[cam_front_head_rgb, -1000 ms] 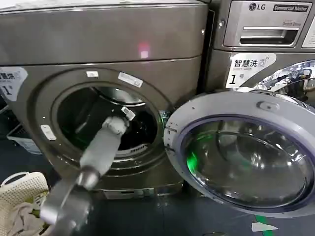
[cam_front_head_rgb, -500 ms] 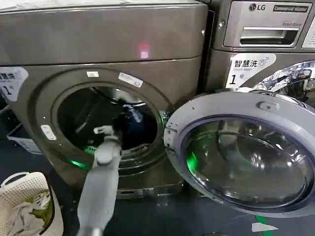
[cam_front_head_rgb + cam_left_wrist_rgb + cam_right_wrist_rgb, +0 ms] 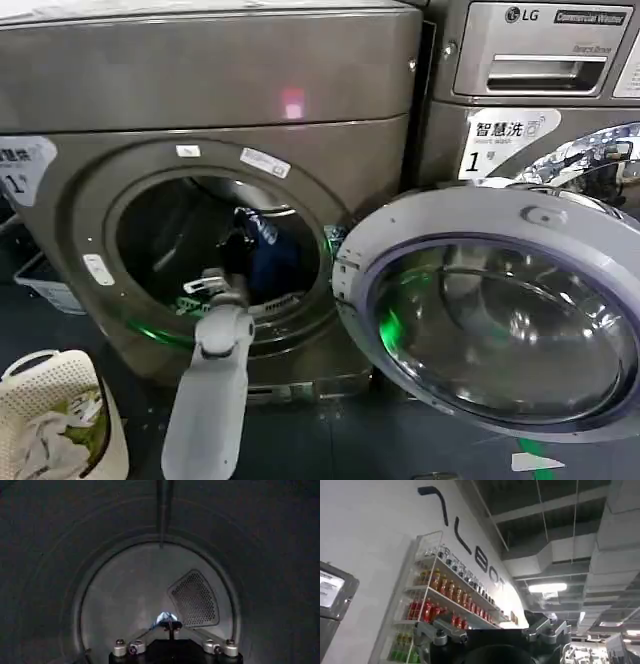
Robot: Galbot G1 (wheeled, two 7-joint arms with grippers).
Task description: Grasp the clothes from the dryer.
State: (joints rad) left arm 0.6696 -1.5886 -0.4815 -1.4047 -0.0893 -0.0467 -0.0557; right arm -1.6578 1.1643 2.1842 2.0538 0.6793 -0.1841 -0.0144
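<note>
At the dryer [image 3: 215, 100] porthole, the left gripper [image 3: 232, 262] is holding the clothes [image 3: 262, 252] in closed jaws; dangling fabric risks snagging the rim.

porthole: dryer [image 3: 215, 90] mouth at centre left, partly taken by the left arm [image 3: 215, 380]
right: open door [image 3: 500, 310] blocks the lower right

The left arm [image 3: 212, 390] stretches forward and up, its hand [image 3: 236, 262] pinched shut. The right hand [image 3: 492, 630] points upward, raised.
</note>
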